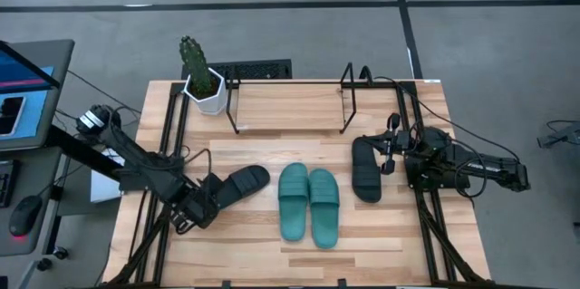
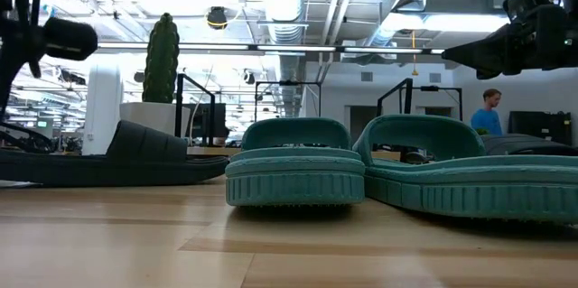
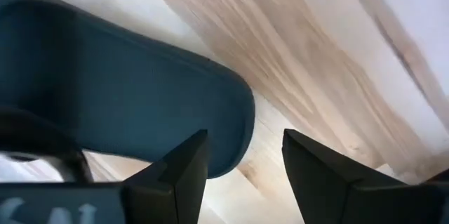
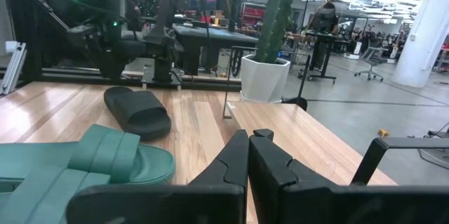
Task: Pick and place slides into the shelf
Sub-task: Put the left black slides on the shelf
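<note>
From overhead I see the left end effector (image 1: 201, 206) low on the bench (image 1: 381, 244), at the heel end of the left black slide (image 1: 237, 183). Its fingers (image 3: 186, 164) stand apart in the left wrist view, narrowly rather than wide, with bare wood showing between them. One finger overlaps the slide's rounded edge there, but I cannot tell whether it touches. Most of that slide is cut off in the wrist view, and its strap is hidden.

The two teal slides (image 1: 309, 202) lie side by side at the bench centre, pointing toward the far edge. In the low view they fill the foreground, and the right one runs out of the picture.

The right black slide (image 1: 366, 169) lies right of the teal pair, just beside the right end effector (image 1: 391, 150), which points left across the bench. Its fingers (image 4: 235, 162) are pressed together with nothing between them in the right wrist view. The low view shows only a sliver of this slide behind the teal one.

The shelf (image 1: 290, 106) stands empty at the far side of the bench, its thin rods hard to trace against the wood. A potted cactus (image 1: 201, 77) sits at its left end. In the low view a person (image 2: 489, 113) stands far off in the room.
</note>
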